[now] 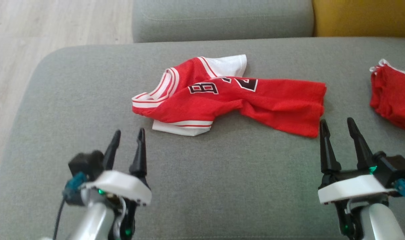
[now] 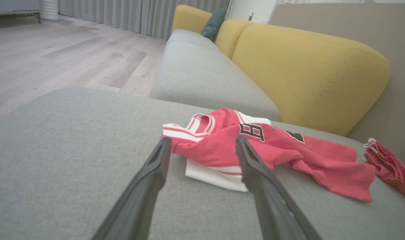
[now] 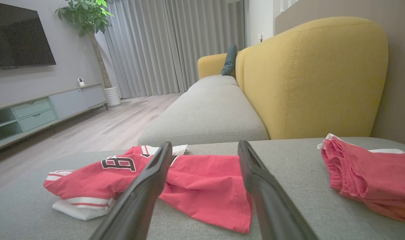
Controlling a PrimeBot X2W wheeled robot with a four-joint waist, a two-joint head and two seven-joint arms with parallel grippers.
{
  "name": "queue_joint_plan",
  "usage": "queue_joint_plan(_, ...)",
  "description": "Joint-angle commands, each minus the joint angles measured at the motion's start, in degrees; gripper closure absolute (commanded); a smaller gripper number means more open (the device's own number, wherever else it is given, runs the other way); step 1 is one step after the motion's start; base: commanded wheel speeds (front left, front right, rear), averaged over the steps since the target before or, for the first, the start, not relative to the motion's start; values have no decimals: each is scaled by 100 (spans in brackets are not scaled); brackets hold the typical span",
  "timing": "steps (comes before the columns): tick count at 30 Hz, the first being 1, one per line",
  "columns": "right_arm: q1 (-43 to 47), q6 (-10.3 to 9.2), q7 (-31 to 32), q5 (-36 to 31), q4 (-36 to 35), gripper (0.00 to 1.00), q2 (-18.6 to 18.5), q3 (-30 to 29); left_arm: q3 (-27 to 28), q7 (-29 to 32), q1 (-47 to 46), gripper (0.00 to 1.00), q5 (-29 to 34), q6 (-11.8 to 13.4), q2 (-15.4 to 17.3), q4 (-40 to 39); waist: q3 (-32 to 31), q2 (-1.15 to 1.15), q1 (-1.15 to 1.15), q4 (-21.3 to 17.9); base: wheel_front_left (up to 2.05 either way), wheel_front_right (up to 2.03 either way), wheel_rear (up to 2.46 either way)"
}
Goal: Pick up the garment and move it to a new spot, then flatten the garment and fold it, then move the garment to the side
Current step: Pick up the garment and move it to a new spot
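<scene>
The garment is a red jersey with white trim and black numbers, lying crumpled and partly folded over on the grey cushion; it also shows as the garment and the garment in the wrist views. My left gripper stands open a little in front of the jersey's collar end, touching nothing. My right gripper is open too, its fingertips just short of the jersey's hem end. Nothing lies between either pair of fingers.
A second red cloth is bunched at the cushion's right edge. Behind the cushion runs a grey sofa seat with a yellow backrest. Wooden floor lies off the cushion's left edge.
</scene>
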Motion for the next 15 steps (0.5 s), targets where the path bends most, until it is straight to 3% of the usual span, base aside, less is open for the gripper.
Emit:
queue_joint_plan(1, -102, 37, -79, -10, -154, 0, -23, 103, 251, -70, -114, 0, 70, 30, 32, -248, -43, 0, 0, 46, 0, 0, 0)
queue_joint_plan(15, 68, 37, -287, 60, 188, 0, -23, 133, 258, -72, 591, 0, 310, 114, -62, -727, -196, 0, 0, 187, 0, 0, 0)
